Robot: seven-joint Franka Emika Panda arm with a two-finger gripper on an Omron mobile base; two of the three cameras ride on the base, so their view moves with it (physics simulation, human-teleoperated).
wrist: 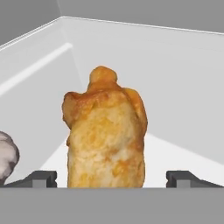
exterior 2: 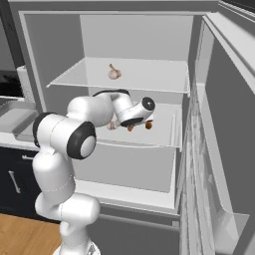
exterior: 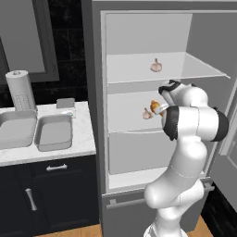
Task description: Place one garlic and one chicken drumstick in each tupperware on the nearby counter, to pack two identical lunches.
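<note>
One drumstick (wrist: 106,135) (base cropped), garlic (wrist: 6,157) half-cut

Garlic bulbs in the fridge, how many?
2. One garlic bulb on the top shelf; another garlic bulb on the middle shelf, beside the chicken drumstick. The arm may hide more.

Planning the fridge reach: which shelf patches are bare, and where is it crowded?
Top shelf: bare on both sides of the lone garlic. Middle shelf: crowded at its centre, where a second garlic bulb lies beside the chicken drumstick and the open gripper; bare toward the right wall.
</note>
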